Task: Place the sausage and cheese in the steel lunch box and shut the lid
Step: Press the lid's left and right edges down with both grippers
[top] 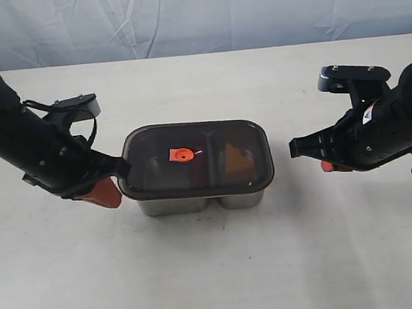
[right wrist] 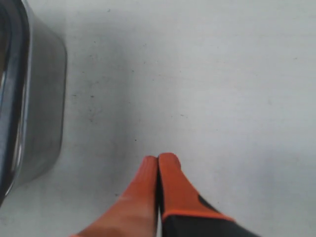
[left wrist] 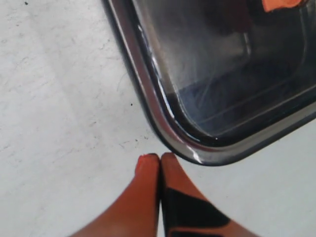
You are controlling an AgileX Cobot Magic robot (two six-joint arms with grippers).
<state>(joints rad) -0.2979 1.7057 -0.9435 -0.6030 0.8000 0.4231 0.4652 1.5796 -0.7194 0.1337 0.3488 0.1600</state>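
Note:
The steel lunch box (top: 196, 202) stands mid-table with the dark smoky lid (top: 157, 177) lying flat on top, its orange-red valve (top: 181, 155) near the centre. Through the lid the yellow-orange cheese (top: 237, 160) shows in the right compartment. The sausage is hidden; the left compartment only looks dark. My left gripper (top: 111, 196) is shut and empty, its tips (left wrist: 160, 158) just off the lid's corner (left wrist: 197, 153). My right gripper (top: 327, 165) is shut and empty over bare table (right wrist: 159, 159), apart from the box wall (right wrist: 44, 118).
A white tabletop (top: 217, 270) surrounds the box, with a pale wrinkled backdrop (top: 192, 13) behind its far edge. Both black arms hang low at either side of the box.

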